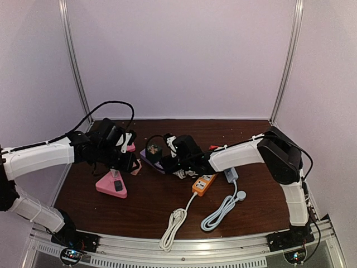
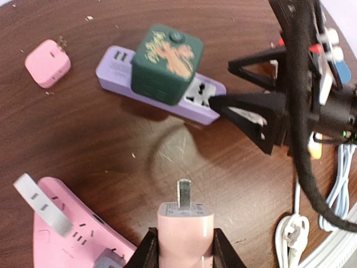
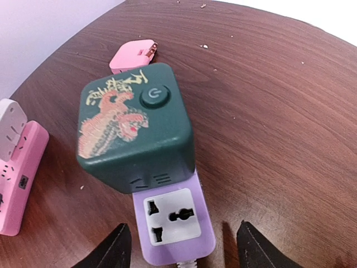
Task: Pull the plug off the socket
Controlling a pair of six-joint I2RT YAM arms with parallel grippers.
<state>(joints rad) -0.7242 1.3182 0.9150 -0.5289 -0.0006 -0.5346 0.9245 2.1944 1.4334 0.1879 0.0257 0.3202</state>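
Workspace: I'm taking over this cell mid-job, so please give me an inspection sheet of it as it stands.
Surface: dark wooden table, scattered specks.
Job's things: pink plug out of any socket, prong bare; pink strip below it; green cube adapter seated on purple strip.
Clutter: small pink adapter; orange strip.
Tools: left tool shut on pink plug; right tool open, straddling the purple strip's end.
Cables: white lead and pale lead coiled near the front edge.
Surroundings: plain walls; nothing else seen.
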